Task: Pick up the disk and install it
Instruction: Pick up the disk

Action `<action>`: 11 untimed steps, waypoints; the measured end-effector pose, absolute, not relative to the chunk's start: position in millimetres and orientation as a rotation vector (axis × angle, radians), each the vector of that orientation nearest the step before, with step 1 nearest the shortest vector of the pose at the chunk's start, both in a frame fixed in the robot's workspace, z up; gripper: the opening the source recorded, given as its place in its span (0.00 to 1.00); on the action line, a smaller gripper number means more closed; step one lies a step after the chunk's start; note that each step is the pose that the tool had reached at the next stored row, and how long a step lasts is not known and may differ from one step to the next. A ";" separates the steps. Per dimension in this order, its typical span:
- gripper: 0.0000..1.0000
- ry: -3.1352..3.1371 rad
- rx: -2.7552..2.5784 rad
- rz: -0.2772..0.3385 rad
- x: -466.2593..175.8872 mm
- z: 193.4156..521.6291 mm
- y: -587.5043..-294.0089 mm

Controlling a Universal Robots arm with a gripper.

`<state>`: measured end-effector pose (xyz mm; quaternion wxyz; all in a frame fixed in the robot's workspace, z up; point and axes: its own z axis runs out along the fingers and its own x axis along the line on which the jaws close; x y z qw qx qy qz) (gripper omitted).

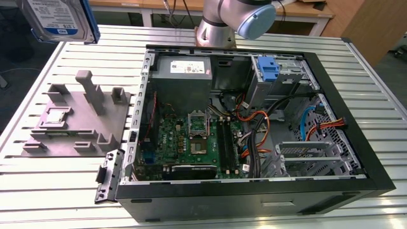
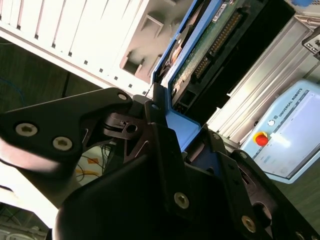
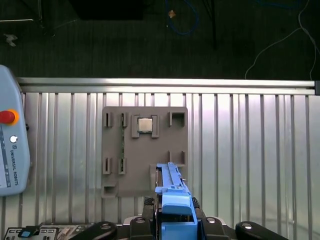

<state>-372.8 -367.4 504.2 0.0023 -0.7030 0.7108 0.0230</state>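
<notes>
Carrying, by my judgement, is the step in hand: the gripper (image 2: 182, 124) is clamped on the blue frame of the disk (image 1: 57, 19), which hangs in the air over the stand (image 1: 76, 119), well clear of the desk (image 1: 51, 191). Installing is not yet done; it calls for lining the disk up with a bay in the open computer case (image 1: 254, 193) (the blue bracket (image 1: 269, 71) marks it, I think). Room above is free, but case walls and orange cables (image 1: 262, 125) crowd the way in.
</notes>
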 end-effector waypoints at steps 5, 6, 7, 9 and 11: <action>0.37 2.230 -2.205 0.072 -362.3 504.0 -367.4; 0.37 2.230 -2.205 0.072 -360.2 504.0 -367.4; 0.37 2.230 -2.205 0.072 -358.1 504.0 -367.4; 0.37 2.230 -2.205 0.072 -354.2 504.0 -367.4; 0.37 2.230 -2.205 0.072 -351.1 503.9 -367.4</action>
